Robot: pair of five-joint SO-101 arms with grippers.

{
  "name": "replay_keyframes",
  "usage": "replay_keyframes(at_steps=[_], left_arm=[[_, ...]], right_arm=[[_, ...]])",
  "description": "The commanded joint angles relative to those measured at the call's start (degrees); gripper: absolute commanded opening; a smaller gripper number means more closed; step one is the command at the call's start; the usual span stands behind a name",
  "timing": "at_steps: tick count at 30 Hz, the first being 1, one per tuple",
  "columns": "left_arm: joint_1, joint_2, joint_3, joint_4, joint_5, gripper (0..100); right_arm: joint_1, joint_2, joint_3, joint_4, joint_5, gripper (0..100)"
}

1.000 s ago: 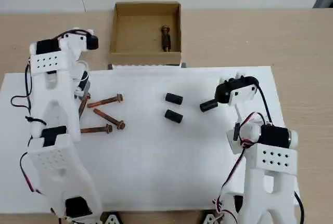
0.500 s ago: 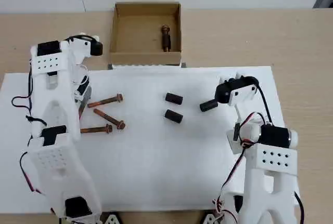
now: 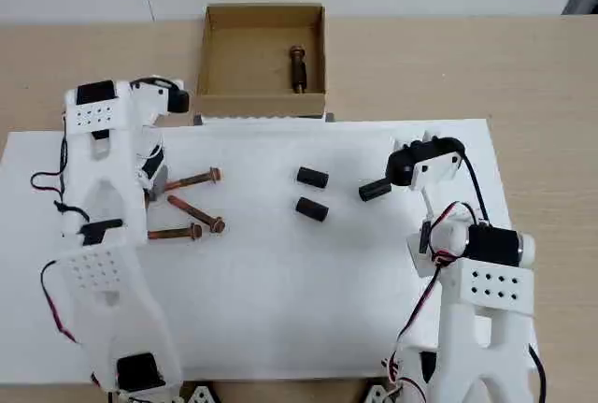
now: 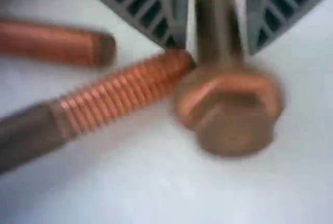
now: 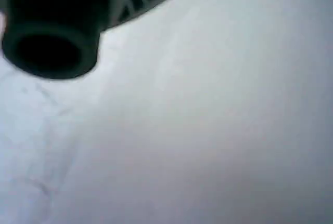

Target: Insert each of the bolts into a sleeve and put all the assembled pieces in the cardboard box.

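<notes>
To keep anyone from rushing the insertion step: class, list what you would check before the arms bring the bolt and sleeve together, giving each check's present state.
1. Black cylindrical sleeve held in right hand: ok.
2. Sleeve's bore unblocked: ok.
3. Left hand firmly gripping copper hex-head bolt: cannot tell.
4. Bolt lined up with sleeve: not ok, they sit at opposite sides of the white paper sheet.
5. Brown cardboard box has room: ok, one piece inside.

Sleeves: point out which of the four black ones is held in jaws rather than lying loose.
The sleeve clamped in the right gripper, in its jaws, nearest that arm; the other three sleeves lie free on the white sheet.
</notes>
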Motion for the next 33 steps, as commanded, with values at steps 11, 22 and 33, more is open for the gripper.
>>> replay_keyframes(at_steps=[11,22,33], left_arm=[[0.3,3.3,-7.4,0.4,-0.2,1],[4.7,-15.3,-4.2,1.0,0.2,0],[7.1,-35.5,8.3,1.0,5.7,0]], right_arm=[[0.1,-1.6,-0.4,-0.4,0.4,0.4],[-1.8,-14.4,-0.7,5.8,0.5,0.4],[-4.7,-29.9,3.2,13.4,0.5,0.4]])
